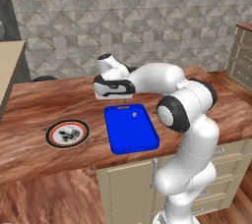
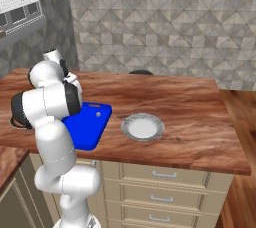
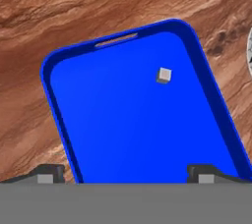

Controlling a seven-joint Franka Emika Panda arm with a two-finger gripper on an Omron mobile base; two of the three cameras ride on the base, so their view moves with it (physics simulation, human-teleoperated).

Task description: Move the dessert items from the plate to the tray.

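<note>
Your gripper [image 3: 123,174] hung spread and empty above the tray [image 1: 140,137], one dessert morsel [image 3: 164,75] lay inside near its handle slot, so you did well to lift straight clear toward the plate [image 1: 67,133] beside the tray.

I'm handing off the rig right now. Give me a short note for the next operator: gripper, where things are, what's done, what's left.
Gripper: open, empty, hovering over the tray.
Tray: on the counter, with one small grey morsel resting inside, near the handle-slot end.
Plate: on the counter, apart from the tray; dark marks at its centre, too small to tell whether any dessert remains.
Done: one morsel in the tray.
Left: check the plate closely, move anything remaining.
</note>
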